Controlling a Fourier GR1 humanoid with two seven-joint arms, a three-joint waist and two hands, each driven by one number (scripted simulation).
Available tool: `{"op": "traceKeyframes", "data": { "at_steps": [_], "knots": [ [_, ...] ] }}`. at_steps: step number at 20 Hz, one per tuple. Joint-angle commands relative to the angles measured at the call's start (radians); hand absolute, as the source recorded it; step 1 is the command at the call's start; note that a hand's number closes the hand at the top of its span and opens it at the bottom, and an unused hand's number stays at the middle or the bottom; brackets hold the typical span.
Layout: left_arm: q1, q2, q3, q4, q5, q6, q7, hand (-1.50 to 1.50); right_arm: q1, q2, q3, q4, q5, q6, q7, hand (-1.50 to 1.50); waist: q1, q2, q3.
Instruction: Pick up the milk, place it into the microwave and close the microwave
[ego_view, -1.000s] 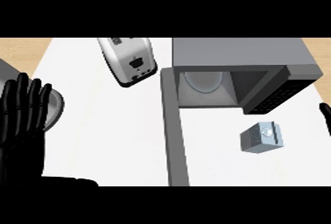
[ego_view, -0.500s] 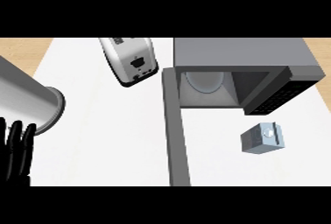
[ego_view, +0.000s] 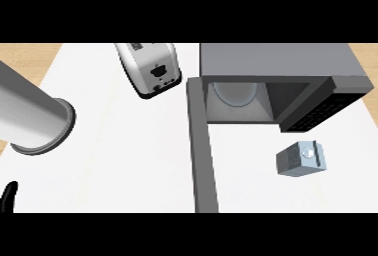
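White counter surface (ego_view: 133, 165) is seen around a grey microwave (ego_view: 273, 60) whose door (ego_view: 203, 150) stands open toward the viewer. The milk (ego_view: 301, 159), a small grey-blue carton, rests on the counter just in front of the cavity, held by nothing. Only a black sliver of the left hand (ego_view: 9, 197) shows at the lower left edge; its finger state cannot be told. The right hand is not seen. Risk is judged as follows: the carton may be tipped on approach, or knocked against the keypad panel (ego_view: 317, 112). A toaster (ego_view: 151, 70) lies near the microwave.

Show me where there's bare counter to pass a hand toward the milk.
Widest bare stretch: between the grey cylinder at left and the open microwave door, below the toaster. A smaller patch surrounds the milk, right of the door. It is crowded by the microwave opening.
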Motion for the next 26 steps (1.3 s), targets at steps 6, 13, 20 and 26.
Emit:
{"op": "traceKeyframes", "data": {
  "at_steps": [6, 13, 20, 26],
  "knots": [
    [0.263, -0.020, -0.006, -0.052, 0.054, -0.121, -0.162, -1.50, -0.022, 0.092, 0.045, 0.074, 0.193, -0.001, -0.043, -1.50, 0.011, -0.001, 0.000],
    [0.347, -0.007, 0.059, -0.027, 0.104, -0.208, -0.249, -1.50, -0.174, 0.088, 0.051, 0.296, 0.359, -0.034, -0.159, -1.50, 0.016, 0.001, 0.000],
    [0.366, -0.014, 0.083, -0.111, 0.126, -0.210, -0.205, -1.50, -0.293, 0.094, 0.089, 0.409, 0.478, -0.109, -0.154, -1.50, 0.010, 0.004, 0.001],
    [0.396, -0.015, 0.134, -0.005, 0.127, -0.291, -0.309, -1.50, -0.384, 0.078, 0.045, 0.653, 0.564, -0.192, -0.306, -1.50, 0.013, 0.004, 0.001]
  ]
}}
